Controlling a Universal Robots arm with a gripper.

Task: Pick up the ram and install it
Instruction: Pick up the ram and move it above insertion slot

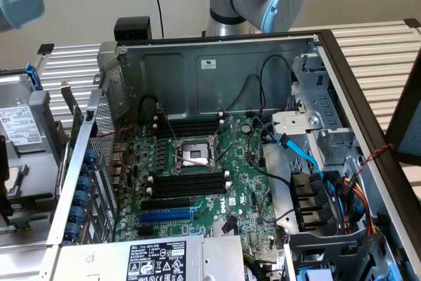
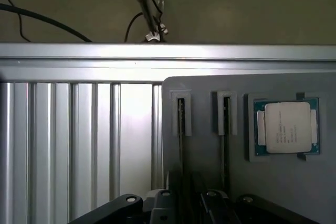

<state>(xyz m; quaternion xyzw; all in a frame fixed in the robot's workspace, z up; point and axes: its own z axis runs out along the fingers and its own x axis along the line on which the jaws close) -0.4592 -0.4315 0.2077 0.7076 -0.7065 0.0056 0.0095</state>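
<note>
Pick step, nothing grabbed yet imo. Black-and-grey gripper (image 2: 185, 203) hovering over flat grey slotted holder tray (image 2: 205, 93), roughly in line with ram (image 2: 181, 129): thin dark stick, edge-on in tray slot, second stick (image 2: 225, 129) just beside. Jaw state: can't tell. Long black motherboard memory slots (image 1: 187, 182) empty. Needs square lineup across thin edge before any squeeze.

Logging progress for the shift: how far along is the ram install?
Nothing done: the motherboard slots look empty. In hand: the end effector is near the ram, standing in its grey holder. Left: both pick-up and install.
</note>
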